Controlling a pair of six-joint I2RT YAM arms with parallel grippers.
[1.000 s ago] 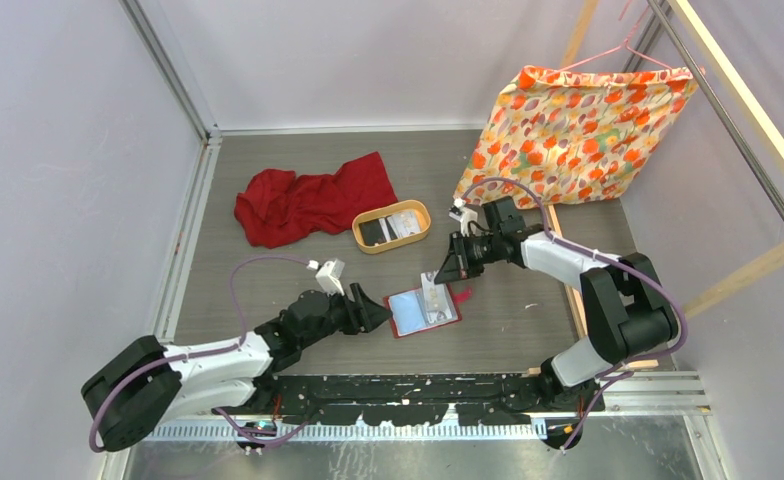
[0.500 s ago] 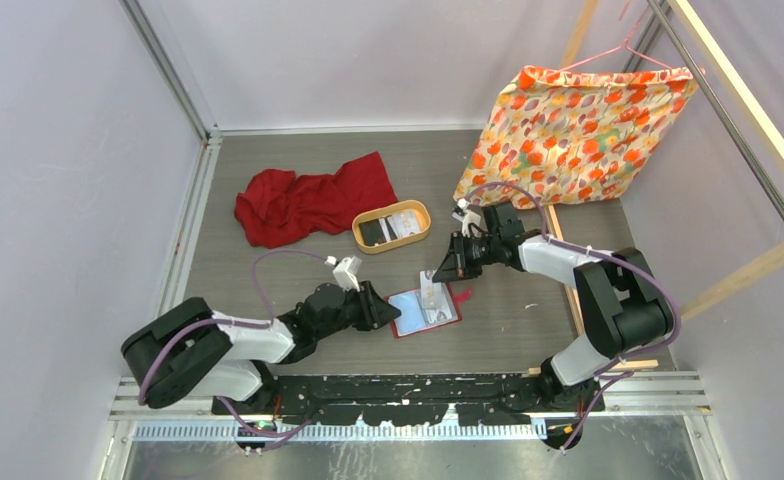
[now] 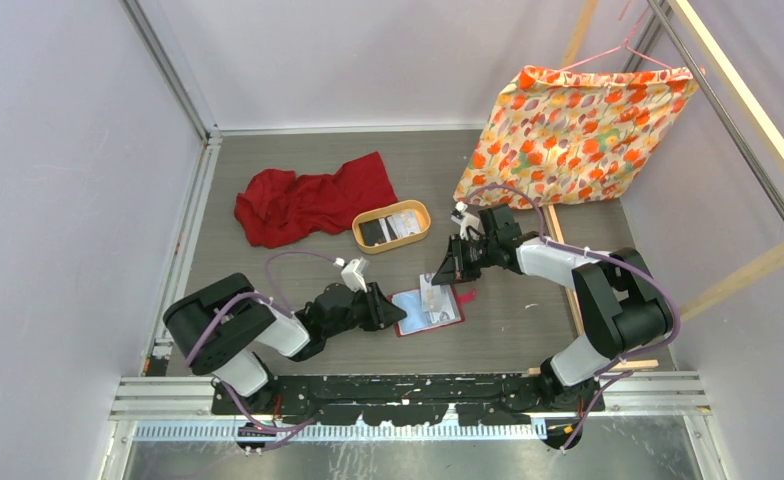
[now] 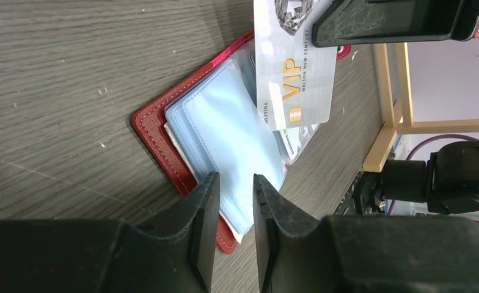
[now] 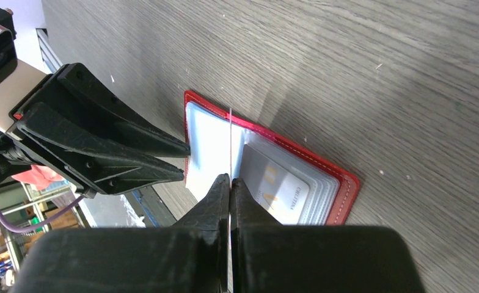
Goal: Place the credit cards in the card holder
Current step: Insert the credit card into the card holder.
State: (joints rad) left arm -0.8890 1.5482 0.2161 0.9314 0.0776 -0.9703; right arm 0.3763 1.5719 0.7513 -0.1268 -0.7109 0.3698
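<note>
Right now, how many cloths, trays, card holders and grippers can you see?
Cloths: 2, the red cloth and the flowery cloth.
Trays: 1, the oval tray.
Card holders: 1, the red card holder.
Grippers: 2, the left gripper and the right gripper, shut on a credit card.
Total: 6.

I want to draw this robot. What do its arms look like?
The left arm and right arm both have chunky black joints and white shells. A purple cable loops along each. A small white box sits by each wrist. The left end effector and right end effector are black, each with two pointed, wedge-shaped fingers.
</note>
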